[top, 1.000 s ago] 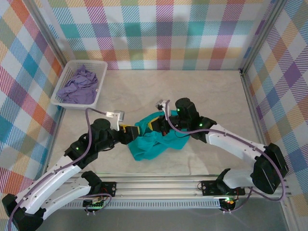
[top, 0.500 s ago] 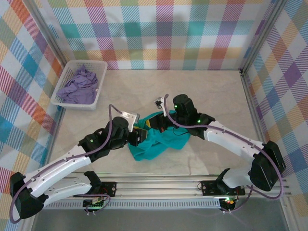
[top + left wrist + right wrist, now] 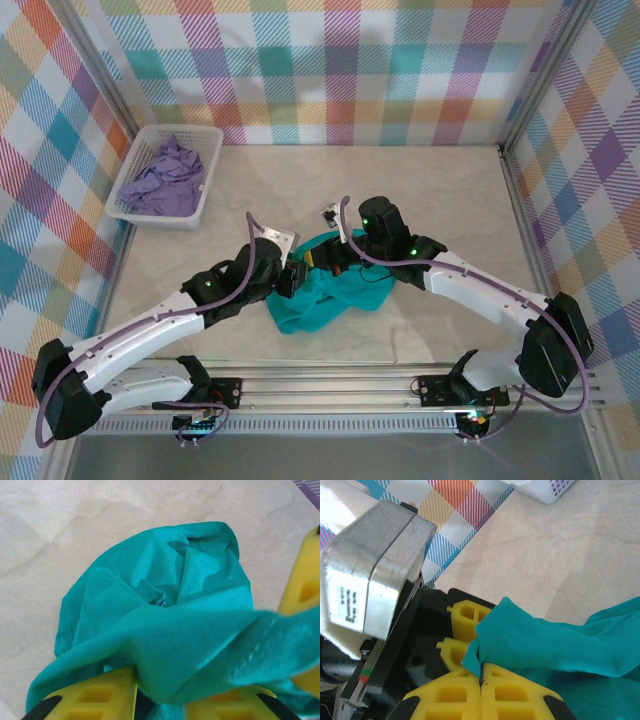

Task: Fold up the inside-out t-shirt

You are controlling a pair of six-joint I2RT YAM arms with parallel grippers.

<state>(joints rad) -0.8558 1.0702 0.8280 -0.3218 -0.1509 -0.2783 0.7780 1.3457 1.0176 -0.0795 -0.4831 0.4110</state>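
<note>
T-shirt (image 3: 322,300): soft, light, limp; grab by hem/seams. R gripper (image 3: 481,677) has jaws pinched on cloth & L gripper is still closing on it, at edge nearest basket (image 3: 212,178).

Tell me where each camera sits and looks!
Top camera: high behind both arms, looking down on the table, left hand, right hand, t-shirt.
Left wrist camera: on the left arm, looking past its yellow fingers at the t-shirt.
Right wrist camera: on the right arm, looking past its fingers at the left hand.
Both wrist views share the bunched t-shirt.
</note>
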